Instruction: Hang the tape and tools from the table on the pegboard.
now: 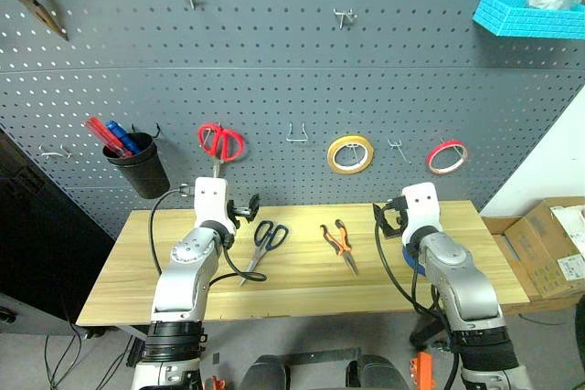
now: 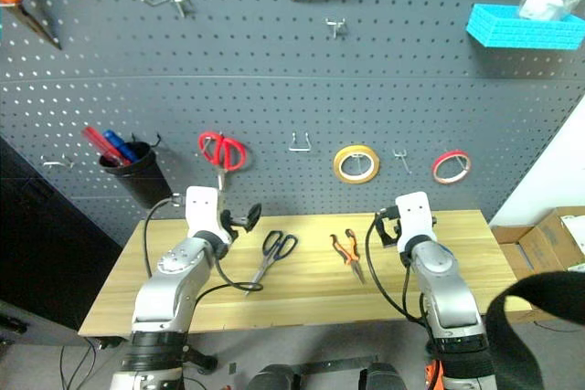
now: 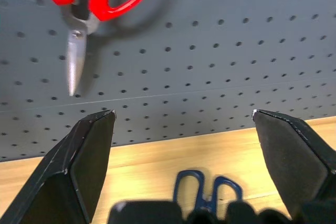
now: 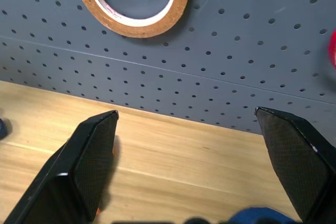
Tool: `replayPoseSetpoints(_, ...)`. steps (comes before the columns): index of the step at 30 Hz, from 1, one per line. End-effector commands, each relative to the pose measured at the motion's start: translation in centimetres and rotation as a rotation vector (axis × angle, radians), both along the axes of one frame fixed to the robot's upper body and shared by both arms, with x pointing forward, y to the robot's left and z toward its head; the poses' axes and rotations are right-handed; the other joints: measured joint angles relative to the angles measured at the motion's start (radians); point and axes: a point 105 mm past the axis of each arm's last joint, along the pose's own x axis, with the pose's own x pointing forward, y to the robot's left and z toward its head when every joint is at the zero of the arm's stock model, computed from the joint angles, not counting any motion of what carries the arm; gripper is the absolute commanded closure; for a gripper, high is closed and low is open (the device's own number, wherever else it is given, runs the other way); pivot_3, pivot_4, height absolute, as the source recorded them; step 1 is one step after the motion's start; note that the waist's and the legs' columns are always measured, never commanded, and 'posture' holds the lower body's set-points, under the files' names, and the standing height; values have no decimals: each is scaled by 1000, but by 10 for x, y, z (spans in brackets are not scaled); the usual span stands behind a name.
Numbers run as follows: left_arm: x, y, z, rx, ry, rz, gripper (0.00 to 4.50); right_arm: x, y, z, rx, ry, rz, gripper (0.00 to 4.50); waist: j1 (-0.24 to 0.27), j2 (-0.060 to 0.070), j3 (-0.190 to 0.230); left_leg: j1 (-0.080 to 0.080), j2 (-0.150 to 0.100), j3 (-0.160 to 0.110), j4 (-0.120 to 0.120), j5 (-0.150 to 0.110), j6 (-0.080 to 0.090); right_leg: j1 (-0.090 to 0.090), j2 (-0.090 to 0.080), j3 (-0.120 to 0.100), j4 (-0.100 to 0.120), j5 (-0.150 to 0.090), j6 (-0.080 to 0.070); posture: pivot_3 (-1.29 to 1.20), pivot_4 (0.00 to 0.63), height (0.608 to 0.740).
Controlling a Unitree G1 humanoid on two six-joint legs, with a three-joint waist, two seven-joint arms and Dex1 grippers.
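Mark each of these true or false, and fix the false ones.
1. The dark scissors lie on the table. True.
2. The pliers hang on the pegboard. False: they lie on the table.
3. Both grippers are shut. False: left gripper and right gripper are open and empty.
4. The yellow roll hangs between the red scissors and the red roll. True.

Scissors (image 1: 266, 242) left of pliers (image 1: 339, 243) on table (image 1: 302, 294) (pegboard (image 1: 274, 70) behind).
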Motion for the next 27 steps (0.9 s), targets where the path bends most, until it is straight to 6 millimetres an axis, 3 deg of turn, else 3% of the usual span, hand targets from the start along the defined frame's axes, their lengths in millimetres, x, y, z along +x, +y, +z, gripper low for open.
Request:
replayPoseSetpoints(1, 3, -46, 27, -57, -58, -241, 31, -3, -4, 7, -46, 8, 75, 0, 3, -1, 8, 0, 0, 0, 0, 0, 0, 0, 0, 0, 0, 0, 0, 137, 99, 740)
replayPoseSetpoints(7, -11, -108, 26, -211, 55, -542, 31, -9, -25, -11, -109, 156, 175, 0, -5, -1, 52, -2, 0, 1, 1, 0, 0, 0, 0, 0, -1, 0, 0, 113, 168, 740)
replayPoseSetpoints(12, -33, -160, 18, -280, 186, -793, 31, -12, -46, -30, -152, 300, 242, 0, -27, -2, 96, -6, 0, 0, 0, 0, 1, -3, 0, 0, -1, -1, -1, 88, 221, 740)
replayPoseSetpoints(21, -58, -201, -23, -369, 392, -901, 31, 1, -70, -59, -78, 422, 188, 0, -50, -2, 132, -18, 2, 0, 1, -1, 1, -15, 0, -1, 1, 2, 4, 43, 254, 740)
replayPoseSetpoints(27, -64, -208, -34, -399, 445, -911, 31, 13, -77, -67, -44, 445, 172, 0, -53, -4, 147, -19, 1, 1, 3, -1, 1, -15, 0, 0, 0, 3, 4, 48, 265, 740)
